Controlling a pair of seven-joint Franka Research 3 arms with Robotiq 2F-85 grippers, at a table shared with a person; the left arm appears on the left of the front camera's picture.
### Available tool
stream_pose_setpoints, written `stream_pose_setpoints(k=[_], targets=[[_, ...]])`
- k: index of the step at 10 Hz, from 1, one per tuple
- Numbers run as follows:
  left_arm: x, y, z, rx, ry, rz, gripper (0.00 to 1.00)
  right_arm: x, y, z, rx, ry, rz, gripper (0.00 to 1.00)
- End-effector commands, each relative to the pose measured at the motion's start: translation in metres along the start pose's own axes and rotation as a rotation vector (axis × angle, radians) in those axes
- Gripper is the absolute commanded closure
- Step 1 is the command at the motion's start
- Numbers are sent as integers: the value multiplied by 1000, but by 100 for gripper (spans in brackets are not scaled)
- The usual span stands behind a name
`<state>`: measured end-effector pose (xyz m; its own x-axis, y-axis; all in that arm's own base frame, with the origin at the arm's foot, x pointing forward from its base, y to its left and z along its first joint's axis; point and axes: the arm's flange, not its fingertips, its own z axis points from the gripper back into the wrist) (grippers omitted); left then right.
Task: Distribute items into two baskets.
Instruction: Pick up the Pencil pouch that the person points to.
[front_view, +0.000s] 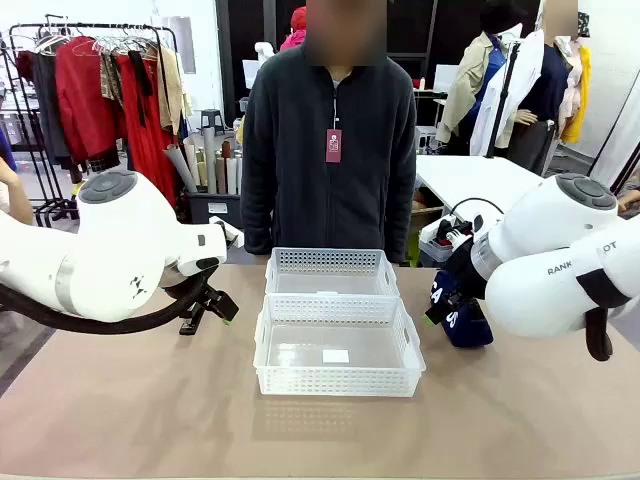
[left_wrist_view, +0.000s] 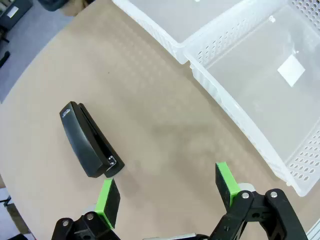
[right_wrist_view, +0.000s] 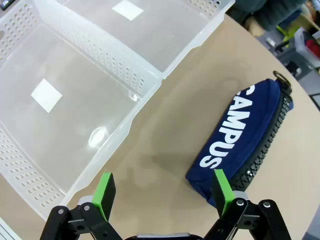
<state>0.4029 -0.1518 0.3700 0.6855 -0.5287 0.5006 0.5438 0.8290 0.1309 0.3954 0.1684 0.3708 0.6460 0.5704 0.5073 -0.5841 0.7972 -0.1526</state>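
Looking at this one, I'd say the job hasn't really started. The near basket (front_view: 338, 384) and far basket (front_view: 330, 261) sit long side to long side in the middle of the desk (front_view: 120, 415). Both have nothing inside except a white sticker (right_wrist_view: 46, 95) on the floor of each.

The black stapler (left_wrist_view: 90, 145) lies flat on the desk, well off to the left of the baskets. The left claw (left_wrist_view: 167, 189) hangs over it, jaws spread wide and gripping nothing, with one green pad right by the stapler's end. From the front view I honestly can't separate the stapler from the dark fingers above it.

On the other side, the navy pouch (right_wrist_view: 242, 142) with the CAMPUS lettering lies on the desk just right of the baskets. The right claw (right_wrist_view: 162, 191) is released too, hovering with one pad over the pouch's edge and nothing between the jaws.

So zero of two items are in. What's left, as I read it: grab each one, carry it over, and drop one in each basket.
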Motion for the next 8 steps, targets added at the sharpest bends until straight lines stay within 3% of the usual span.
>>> stream_pose_setpoints(k=[1,8], targets=[[0,0,0,0,0,0,0,0,0,0,0,0,0,0],[0,0,0,0,0,0,0,0,0,0,0,0,0,0]])
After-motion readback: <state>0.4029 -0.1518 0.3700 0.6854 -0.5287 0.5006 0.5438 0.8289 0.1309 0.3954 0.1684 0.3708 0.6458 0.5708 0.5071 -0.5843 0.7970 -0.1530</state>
